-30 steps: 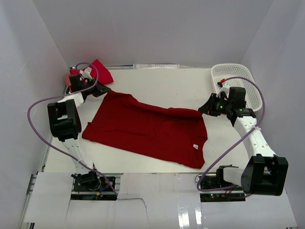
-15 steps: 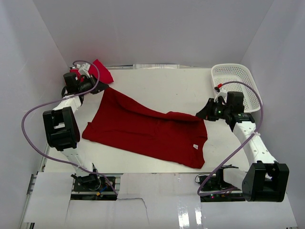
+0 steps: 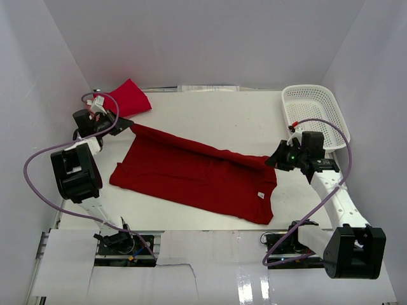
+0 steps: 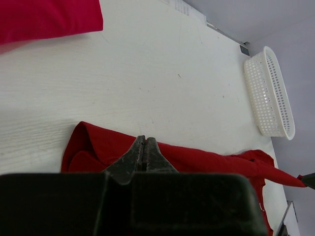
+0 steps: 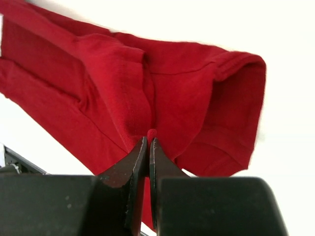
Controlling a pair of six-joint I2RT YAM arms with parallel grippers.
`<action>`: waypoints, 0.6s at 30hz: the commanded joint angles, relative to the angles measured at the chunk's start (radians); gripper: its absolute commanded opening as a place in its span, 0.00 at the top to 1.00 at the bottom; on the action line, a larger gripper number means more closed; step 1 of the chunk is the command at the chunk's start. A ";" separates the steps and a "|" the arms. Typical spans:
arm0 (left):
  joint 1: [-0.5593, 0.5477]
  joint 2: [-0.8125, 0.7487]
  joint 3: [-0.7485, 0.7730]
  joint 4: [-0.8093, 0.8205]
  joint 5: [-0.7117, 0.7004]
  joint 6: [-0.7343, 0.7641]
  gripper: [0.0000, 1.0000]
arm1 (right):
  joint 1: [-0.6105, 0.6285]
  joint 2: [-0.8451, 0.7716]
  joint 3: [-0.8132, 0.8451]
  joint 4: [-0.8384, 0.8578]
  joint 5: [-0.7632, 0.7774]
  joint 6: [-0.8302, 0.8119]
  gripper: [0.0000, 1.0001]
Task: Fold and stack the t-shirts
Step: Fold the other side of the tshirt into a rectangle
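A dark red t-shirt [image 3: 197, 175] lies spread on the white table, its far edge lifted and stretched between my two grippers. My left gripper [image 3: 125, 125] is shut on the shirt's far left corner; in the left wrist view the shirt [image 4: 206, 160] runs away from the closed gripper [image 4: 144, 140]. My right gripper [image 3: 272, 160] is shut on the far right corner; in the right wrist view the gripper [image 5: 148, 141] pinches a fold of the shirt [image 5: 147, 93]. A folded brighter red t-shirt [image 3: 127, 98] lies at the far left, also in the left wrist view [image 4: 44, 19].
A white plastic basket [image 3: 315, 111] stands at the far right of the table, also in the left wrist view [image 4: 270, 93]. White walls close in the table at left, back and right. Purple cables loop beside both arms.
Both grippers have moved toward the near side, the left one also to the left, with the shirt's far edge, pulling it straighter and folding it over the shirt. The folded red shirt is now uncovered.
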 commanded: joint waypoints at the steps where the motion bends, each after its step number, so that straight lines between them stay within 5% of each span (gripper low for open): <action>1: 0.019 -0.038 -0.021 0.075 0.029 -0.035 1.00 | 0.000 -0.015 -0.016 -0.013 0.061 0.030 0.92; 18: 0.051 -0.010 -0.115 0.199 0.133 -0.109 1.00 | -0.009 -0.118 -0.093 -0.030 0.133 0.079 0.92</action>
